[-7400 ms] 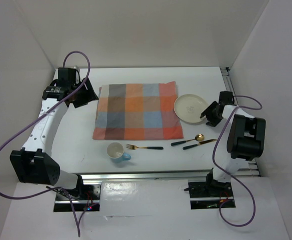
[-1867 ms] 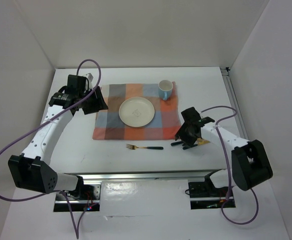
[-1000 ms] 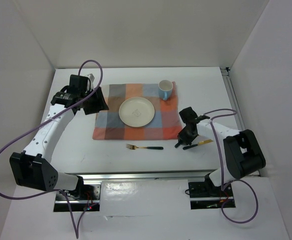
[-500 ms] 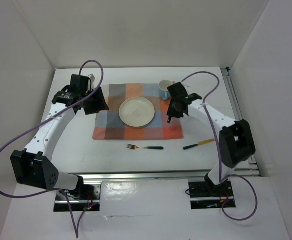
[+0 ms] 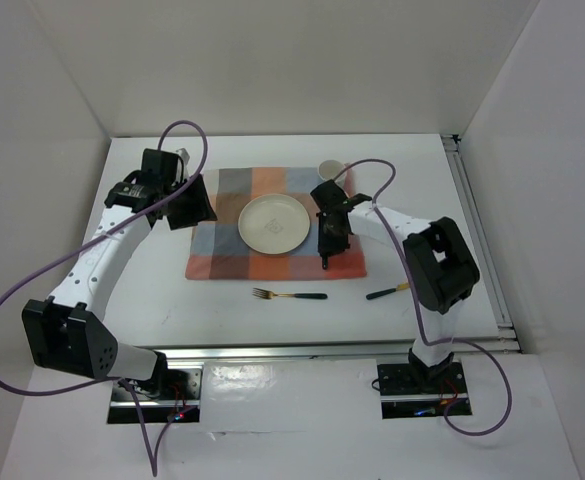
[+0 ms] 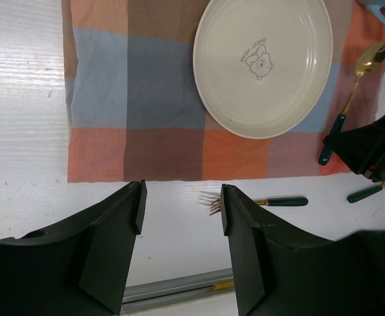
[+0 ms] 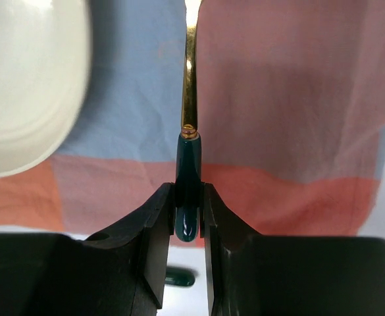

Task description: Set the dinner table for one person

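Note:
On the white dinner table [image 5: 152,290] lies a checked cloth mat [image 5: 227,235] with a cream plate [image 5: 273,222] at its middle and a blue cup [image 5: 330,169] at its far right corner. My right gripper [image 5: 325,248] is shut on the green handle of a gold spoon [image 7: 189,99], held low over the mat just right of the plate [image 7: 27,85]. The spoon [image 6: 358,82] points toward the cup. My left gripper [image 5: 188,205] is open and empty above the mat's left edge. A fork [image 5: 290,295] and a knife [image 5: 390,291] lie on the table near the mat's front edge.
Metal rails run along the table's right edge [image 5: 472,210] and near edge [image 5: 312,350]. White walls close in the left, far and right sides. The fork [image 6: 255,199] lies just in front of the mat [image 6: 113,99].
Plate and cup have gone onto the mat. My right gripper took the spoon from the table by the knife and carried it left to the mat beside the plate. The left arm barely moved.

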Motion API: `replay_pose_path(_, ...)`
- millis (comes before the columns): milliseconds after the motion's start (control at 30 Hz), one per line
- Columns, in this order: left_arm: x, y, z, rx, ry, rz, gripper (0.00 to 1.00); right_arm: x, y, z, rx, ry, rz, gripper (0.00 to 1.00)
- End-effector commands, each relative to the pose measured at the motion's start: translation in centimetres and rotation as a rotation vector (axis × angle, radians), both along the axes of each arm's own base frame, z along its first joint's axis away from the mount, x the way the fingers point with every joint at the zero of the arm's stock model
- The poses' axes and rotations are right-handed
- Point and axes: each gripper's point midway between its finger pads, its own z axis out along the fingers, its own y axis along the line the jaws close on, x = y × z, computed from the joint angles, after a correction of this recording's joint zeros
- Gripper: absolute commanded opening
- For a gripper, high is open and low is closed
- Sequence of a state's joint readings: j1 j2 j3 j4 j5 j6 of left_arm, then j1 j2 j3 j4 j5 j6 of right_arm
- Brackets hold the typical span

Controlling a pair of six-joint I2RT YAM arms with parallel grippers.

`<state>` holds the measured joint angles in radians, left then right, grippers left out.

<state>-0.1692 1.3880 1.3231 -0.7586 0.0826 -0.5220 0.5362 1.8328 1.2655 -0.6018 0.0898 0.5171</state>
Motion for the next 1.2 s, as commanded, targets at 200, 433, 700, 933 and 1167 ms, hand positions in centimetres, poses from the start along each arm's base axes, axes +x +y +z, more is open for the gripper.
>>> replay_pose_path(200, 0.9, 0.1, 2.0, 0.024, -0.065, -0.019, 0.66, 1.7, 0.4, -1.0, -0.013, -0.023, 0.005, 0.49)
replay_pose_path(433, 0.8, 0.0, 2.2, 0.017, -0.064, -0.025, 0.66, 2.0, -2.5, 5.8, 0.014, -0.203, -0.156, 0.65)
replay_pose_path(700, 1.1, -0.1, 2.4, 0.015, -0.075, -0.025, 0.66, -6.7, -11.5, 4.1, 0.102, -0.08, -0.629, 0.68)
replay_pose_path(933, 1.1, -0.6, 1.8, 0.01, -0.065, -0.04, 0.66, -10.6, -13.3, 1.6, 0.125, -0.016, -0.82, 0.67)
replay_pose_path(1167, 1.0, -0.7, 1.2, 0.006, -0.045, -0.046, 0.66, -9.8, -14.4, -1.6, 0.094, 0.045, -0.866, 0.54)
